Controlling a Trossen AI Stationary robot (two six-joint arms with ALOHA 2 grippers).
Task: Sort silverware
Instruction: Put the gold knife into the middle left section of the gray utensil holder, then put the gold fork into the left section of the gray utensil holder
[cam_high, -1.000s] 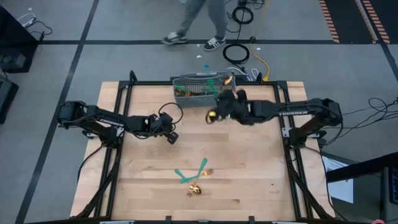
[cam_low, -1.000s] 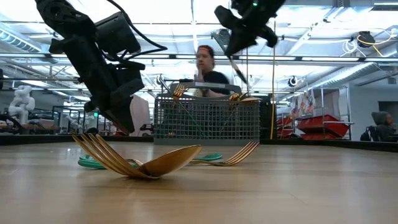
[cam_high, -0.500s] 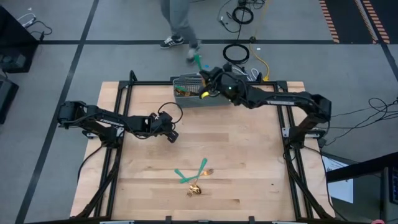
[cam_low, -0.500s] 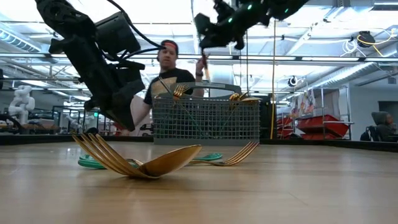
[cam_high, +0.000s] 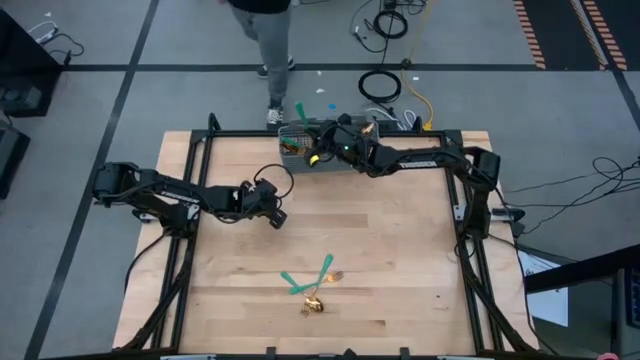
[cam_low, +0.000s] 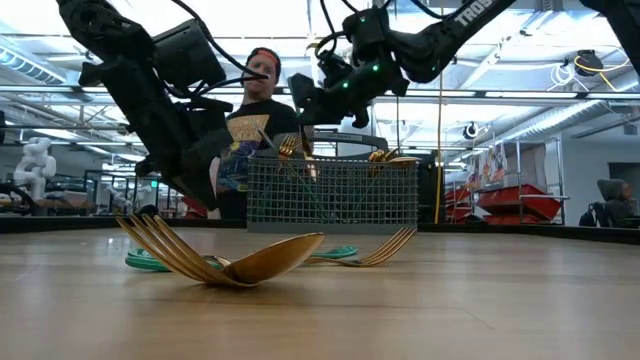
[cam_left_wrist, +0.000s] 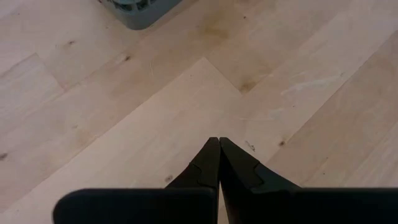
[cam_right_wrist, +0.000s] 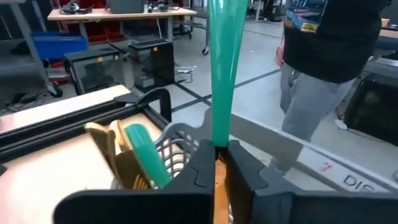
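My right gripper (cam_high: 316, 153) (cam_right_wrist: 216, 148) hovers over the grey wire-mesh caddy (cam_high: 291, 150) (cam_low: 330, 195) at the table's far edge, shut on a teal-handled piece of silverware (cam_high: 299, 110) (cam_right_wrist: 221, 74). More gold pieces and a teal handle (cam_right_wrist: 146, 155) stand in the caddy. Several forks and a spoon (cam_high: 312, 285) (cam_low: 230, 262) lie in a heap on the table's near middle, their teal handles crossing. My left gripper (cam_high: 277, 220) (cam_left_wrist: 217, 146) is shut and holds nothing, just above the bare wood left of centre. My right gripper pinches the piece between its two fingers where the teal handle's lower end (cam_right_wrist: 219, 134) meets the gold part (cam_right_wrist: 219, 171). It reaches in from the table's right. The piece is lifted clear above the caddy, its handle sticking out past the fingers toward the far edge.
A person (cam_high: 262, 30) (cam_low: 250, 110) stands just beyond the table's far edge, behind the caddy. Cables (cam_high: 380, 85) lie on the floor there. Bare wood stretches between the caddy and the heap of silverware, and to the right of the heap.
My right gripper has moved from the table's middle toward the far edge and left, ending over the caddy, and has come down somewhat. The piece it holds has turned with it, so the teal handle now points beyond the far edge. The person has walked left.
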